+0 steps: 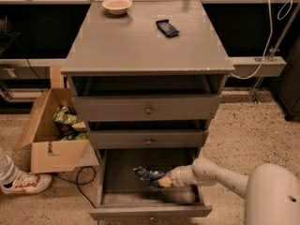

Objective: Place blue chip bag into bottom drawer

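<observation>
The bottom drawer (150,212) of the grey cabinet is pulled out toward me. The blue chip bag (148,175), crumpled dark blue foil with light patches, is inside it near the middle, low over or on the drawer floor. My gripper (165,181) reaches in from the right at the bag's right end, and the bag sticks out to the left from it. My white arm (220,175) runs out over the drawer's right side.
Two upper grey drawers (148,109) are pushed in. On the cabinet top lie a small flat dark blue packet (167,28) and a bowl (116,5). A cardboard box (51,142) with green snack bags (65,116) stands at left, by a sneaker (26,183) and a cable.
</observation>
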{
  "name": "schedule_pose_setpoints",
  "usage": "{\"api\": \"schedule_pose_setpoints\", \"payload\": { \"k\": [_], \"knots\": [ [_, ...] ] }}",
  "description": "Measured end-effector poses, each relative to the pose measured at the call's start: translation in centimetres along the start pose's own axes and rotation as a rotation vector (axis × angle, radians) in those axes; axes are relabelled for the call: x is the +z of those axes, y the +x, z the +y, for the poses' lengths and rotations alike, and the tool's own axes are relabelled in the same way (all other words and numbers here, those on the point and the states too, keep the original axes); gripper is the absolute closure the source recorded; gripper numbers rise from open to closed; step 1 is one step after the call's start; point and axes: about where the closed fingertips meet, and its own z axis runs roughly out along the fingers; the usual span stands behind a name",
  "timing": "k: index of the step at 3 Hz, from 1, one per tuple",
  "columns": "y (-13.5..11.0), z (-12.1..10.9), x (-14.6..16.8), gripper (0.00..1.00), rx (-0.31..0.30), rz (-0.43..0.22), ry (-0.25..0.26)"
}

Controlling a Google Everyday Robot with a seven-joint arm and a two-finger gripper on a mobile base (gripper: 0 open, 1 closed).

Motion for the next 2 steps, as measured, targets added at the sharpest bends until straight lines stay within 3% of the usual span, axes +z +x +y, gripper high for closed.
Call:
{"api": "schedule_pose_setpoints", "payload": {
  "k": [2],
  "knots": [
    [0.96, -1.96, 0.93, 0.35, 0.061, -0.051, 0.018]
  ]
}}
